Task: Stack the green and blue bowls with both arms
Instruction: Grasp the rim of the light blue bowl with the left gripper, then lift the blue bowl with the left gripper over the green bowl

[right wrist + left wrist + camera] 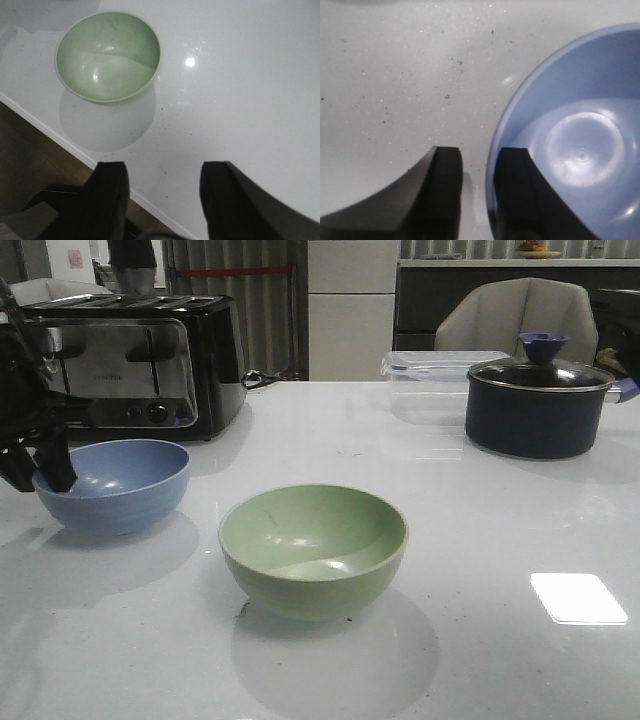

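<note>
The dusty blue bowl (112, 485) stands on the white table at the left. The pale green bowl (312, 550) stands near the middle front. My left gripper (45, 465) is at the blue bowl's left rim. In the left wrist view the gripper (479, 150) is open astride that rim: one finger (512, 190) is inside the blue bowl (580, 150), the other is outside with a gap to the wall. My right gripper (160, 165) is open and empty over the table's front edge, some way from the green bowl (107, 55). It is out of the front view.
A black and chrome toaster (140, 360) stands behind the blue bowl. A dark lidded pot (538, 405) and a clear plastic box (440, 375) stand at the back right. The table's front edge (50, 127) runs near the green bowl.
</note>
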`<move>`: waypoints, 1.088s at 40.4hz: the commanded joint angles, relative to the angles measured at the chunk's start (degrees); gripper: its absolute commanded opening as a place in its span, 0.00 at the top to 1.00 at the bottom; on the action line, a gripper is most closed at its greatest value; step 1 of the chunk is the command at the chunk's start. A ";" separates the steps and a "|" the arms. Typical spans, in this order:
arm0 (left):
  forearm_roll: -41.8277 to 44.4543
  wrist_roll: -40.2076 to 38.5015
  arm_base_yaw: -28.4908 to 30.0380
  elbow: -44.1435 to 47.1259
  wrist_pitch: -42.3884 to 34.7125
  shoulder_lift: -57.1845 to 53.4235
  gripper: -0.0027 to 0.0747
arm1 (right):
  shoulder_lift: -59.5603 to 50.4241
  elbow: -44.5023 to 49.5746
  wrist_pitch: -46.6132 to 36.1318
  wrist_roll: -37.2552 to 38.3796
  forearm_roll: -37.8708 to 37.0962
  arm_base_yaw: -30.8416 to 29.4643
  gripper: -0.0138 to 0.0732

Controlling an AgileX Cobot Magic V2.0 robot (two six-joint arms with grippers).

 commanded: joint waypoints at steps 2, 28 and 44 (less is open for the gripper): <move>-1.02 -0.03 -0.32 -1.69 -0.96 -3.27 0.83 | -0.32 -1.52 -3.44 -0.35 -0.26 -0.01 0.33; -9.28 7.49 -9.88 -4.46 11.94 -18.77 0.85 | -0.32 -1.52 -3.44 -0.35 -0.26 -0.01 0.33; -9.43 7.63 -23.95 -4.46 8.57 -15.37 0.85 | -0.32 -1.52 -3.44 -0.35 -0.26 -0.01 0.33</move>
